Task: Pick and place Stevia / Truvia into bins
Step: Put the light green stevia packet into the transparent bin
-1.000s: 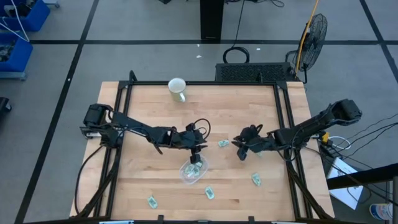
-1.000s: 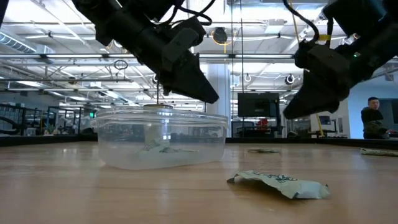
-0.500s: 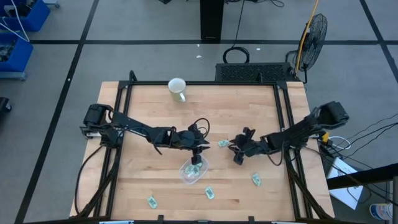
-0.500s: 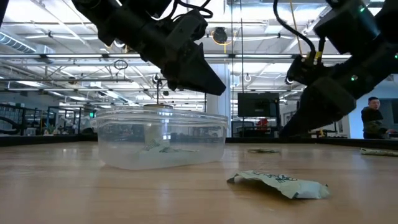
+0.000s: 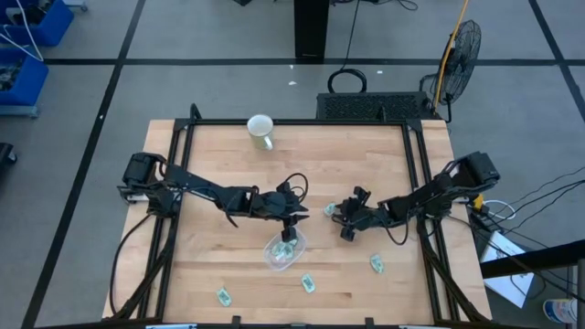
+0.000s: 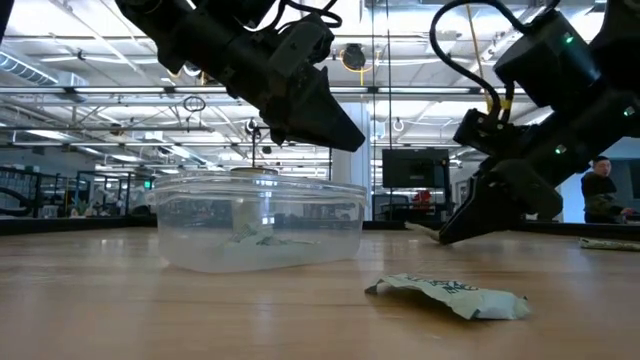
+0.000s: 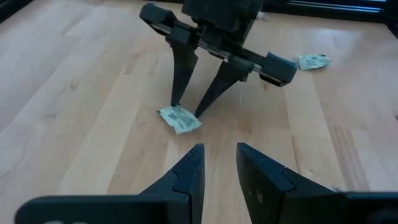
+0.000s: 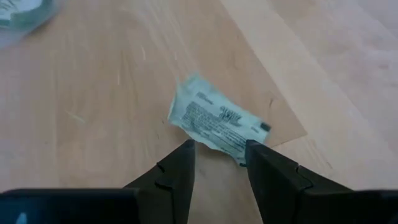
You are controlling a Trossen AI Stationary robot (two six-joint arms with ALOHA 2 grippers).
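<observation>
Several pale green and white Stevia sachets lie flat on the wooden table. One sachet [image 5: 327, 210] near the middle lies between the open fingers of my right gripper [image 5: 336, 214], which points down at it [image 8: 217, 118]. The left wrist view shows that gripper [image 7: 185, 111] standing over this sachet [image 7: 180, 119]. The see-through bowl [image 5: 283, 252] holds a few sachets [image 6: 262, 243]. My left gripper [image 5: 291, 222] hovers above the bowl's far rim, narrowly open and holding nothing [image 7: 219, 163]. My right gripper comes down from above with one fingertip [image 7: 173, 104] on either side of the sachet, which is tilted with one end raised off the table. I cannot tell whether the tips touch the paper.
A white mug [image 5: 260, 130] stands near the far edge. Loose sachets lie at the near right [image 5: 377, 264], near middle [image 5: 309, 283] and near left [image 5: 222, 295]. One sachet lies close to the low camera [image 6: 450, 296]. A person [image 6: 600, 192] is in the room behind the table.
My right gripper has moved toward the table's left and down, from right of the middle sachet to straddling it with its fingertips near the table. My left gripper has risen slightly above the bowl.
</observation>
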